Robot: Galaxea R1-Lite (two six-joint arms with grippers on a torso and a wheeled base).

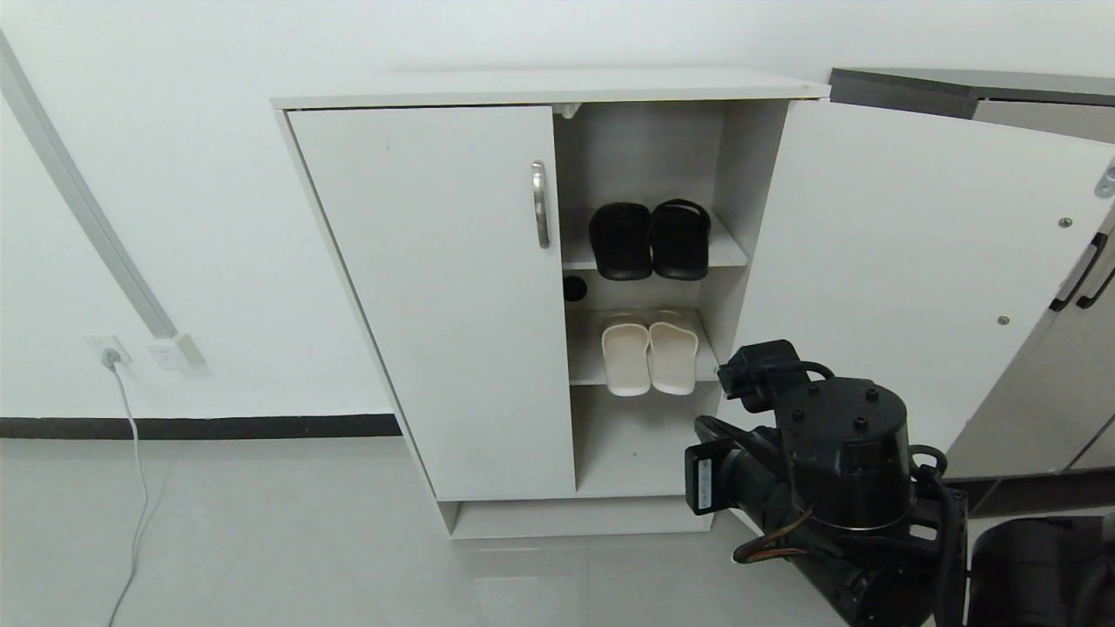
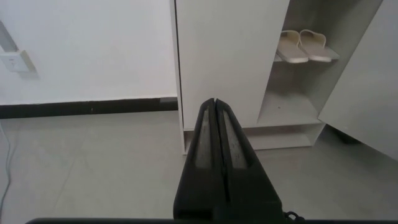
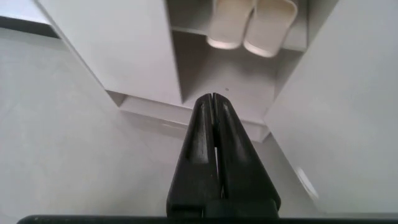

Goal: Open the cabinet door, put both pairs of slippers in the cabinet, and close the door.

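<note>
The white cabinet (image 1: 540,87) has its left door (image 1: 435,296) shut and its right door (image 1: 915,261) swung wide open. A pair of black slippers (image 1: 649,239) lies on the upper shelf. On the shelf below lies a pair of white slippers (image 1: 649,353) (image 2: 308,46) (image 3: 252,25). My right gripper (image 3: 213,99) is shut and holds nothing; it hangs low before the open compartment, beside the open door (image 3: 348,93). My left gripper (image 2: 214,102), also shut with nothing in it, is above the floor, back from the cabinet's shut door (image 2: 230,56).
A wall socket (image 1: 109,355) with a white cable hanging to the floor is at the far left. A grey cabinet (image 1: 1045,261) stands behind the open door on the right. Bare tiled floor (image 1: 261,540) lies in front of the cabinet.
</note>
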